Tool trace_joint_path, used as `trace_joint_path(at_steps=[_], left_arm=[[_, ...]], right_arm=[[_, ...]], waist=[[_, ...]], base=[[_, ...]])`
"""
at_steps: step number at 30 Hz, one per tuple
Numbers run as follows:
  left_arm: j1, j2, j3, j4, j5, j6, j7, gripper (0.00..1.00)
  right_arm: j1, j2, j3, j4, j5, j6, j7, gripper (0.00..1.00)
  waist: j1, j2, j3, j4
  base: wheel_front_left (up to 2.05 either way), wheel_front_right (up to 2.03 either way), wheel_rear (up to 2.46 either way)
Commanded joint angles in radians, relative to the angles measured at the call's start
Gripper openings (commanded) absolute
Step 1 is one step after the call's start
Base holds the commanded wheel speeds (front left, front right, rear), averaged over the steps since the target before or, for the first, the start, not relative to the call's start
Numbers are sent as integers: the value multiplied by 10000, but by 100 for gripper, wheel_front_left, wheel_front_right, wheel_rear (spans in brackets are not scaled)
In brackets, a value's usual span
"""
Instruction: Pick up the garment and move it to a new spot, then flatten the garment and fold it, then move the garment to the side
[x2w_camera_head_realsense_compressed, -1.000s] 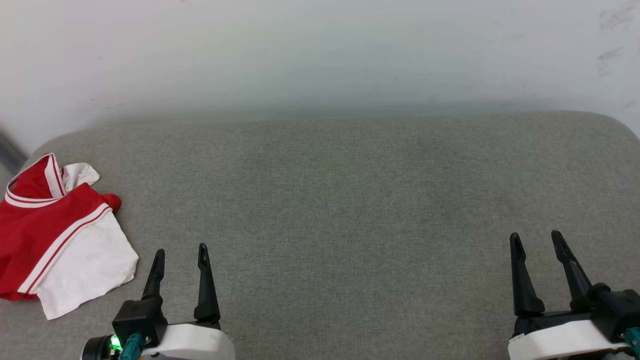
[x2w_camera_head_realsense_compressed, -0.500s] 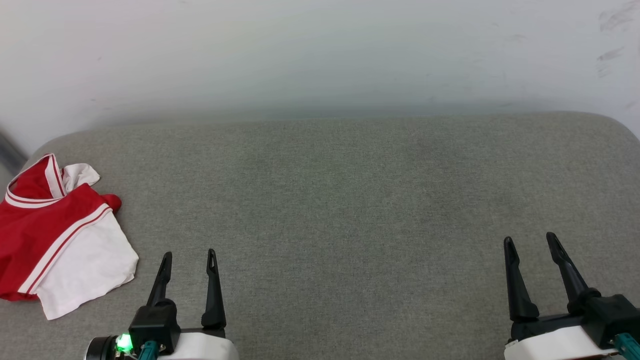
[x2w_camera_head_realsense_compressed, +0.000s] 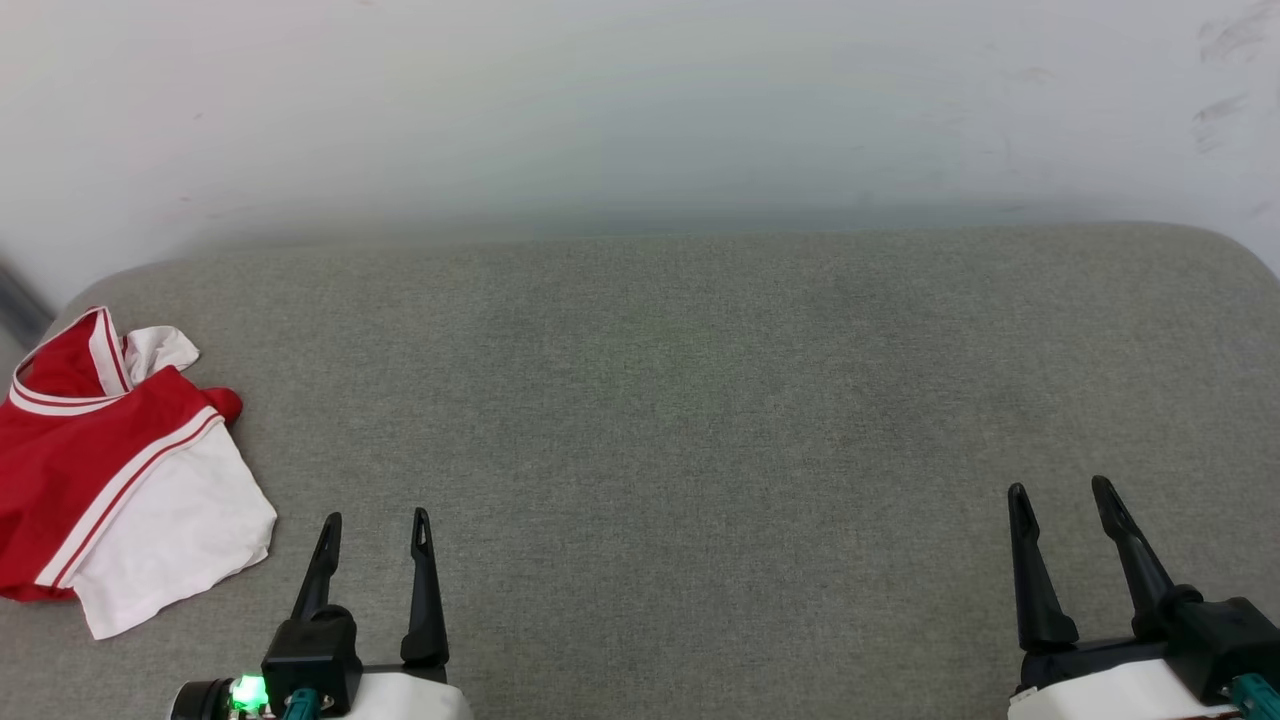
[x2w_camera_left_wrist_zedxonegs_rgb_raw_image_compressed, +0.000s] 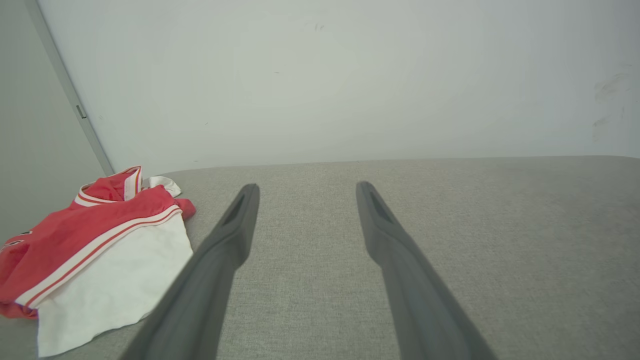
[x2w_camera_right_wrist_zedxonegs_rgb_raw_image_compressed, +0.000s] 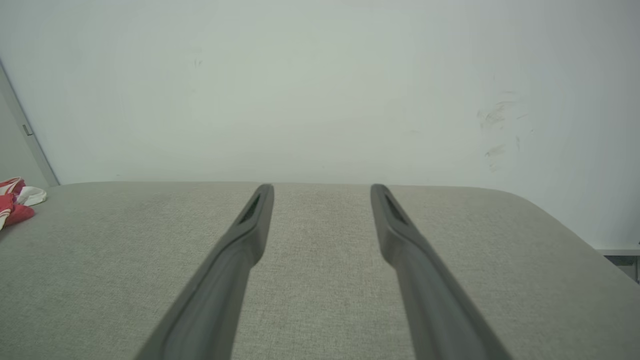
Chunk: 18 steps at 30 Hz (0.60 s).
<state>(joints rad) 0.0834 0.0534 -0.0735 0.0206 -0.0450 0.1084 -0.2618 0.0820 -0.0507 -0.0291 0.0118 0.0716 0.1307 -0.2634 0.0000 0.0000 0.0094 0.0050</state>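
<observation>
left gripper (x2w_camera_head_realsense_compressed: 376, 518): hung over the near edge of the grey cushion (x2w_camera_head_realsense_compressed: 700, 400), toward its left end, with both long dark fingers (x2w_camera_left_wrist_zedxonegs_rgb_raw_image_compressed: 235, 235) spread wide and pointing at the cushion's far edge.
left gripper's hold: nothing lay between the fingers, and the tips were not touching the cushion.
right gripper (x2w_camera_head_realsense_compressed: 1059, 487): hung over the cushion's near edge at its right end, with the fingers (x2w_camera_right_wrist_zedxonegs_rgb_raw_image_compressed: 400, 235) equally wide apart.
right gripper's hold: nothing. bare cushion fabric showed through the gap.
garment (x2w_camera_head_realsense_compressed: 90, 460): lay loosely folded at the cushion's left end, red body uppermost, with a white sleeve and striped trim toward the cushion's middle. it was just left of the left gripper and not touching it.
cut off: the garment's left part ran past the head view's edge. the right wrist view caught a small red and white corner of it at the cushion's far left. both gripper bodies were clipped by the head view's bottom edge.
hard to make out: a small dark mark on the garment's leftmost fold in the left wrist view, too small to read.
wall (x2w_camera_head_realsense_compressed: 600, 100): pale, rising behind the cushion's far edge, with faint scuffs (x2w_camera_head_realsense_compressed: 1220, 40) above the cushion's right end.
green light (x2w_camera_head_realsense_compressed: 245, 692): glowed on the left wrist, at the cushion's near edge.
</observation>
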Motion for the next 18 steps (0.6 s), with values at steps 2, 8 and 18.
trace_joint_path(at_steps=[2, 8, 18], left_arm=[[42, -15, 34, 35, 21, -19, -48, 100], [49, -27, 78, 94, -79, -74, -49, 100], [-113, -31, 125, 177, -94, 16, -39, 100]], right_arm=[[45, 9, 10, 38, 171, 1, -21, 100], [88, 9, 33, 67, 385, 1, -21, 100], [167, 9, 31, -106, 230, 1, -21, 100]], waist=[[0, 0, 2, -2], [0, 0, 5, 4], [0, 0, 43, 494]], base=[[0, 0, 0], [0, 0, 0], [0, 0, 0]])
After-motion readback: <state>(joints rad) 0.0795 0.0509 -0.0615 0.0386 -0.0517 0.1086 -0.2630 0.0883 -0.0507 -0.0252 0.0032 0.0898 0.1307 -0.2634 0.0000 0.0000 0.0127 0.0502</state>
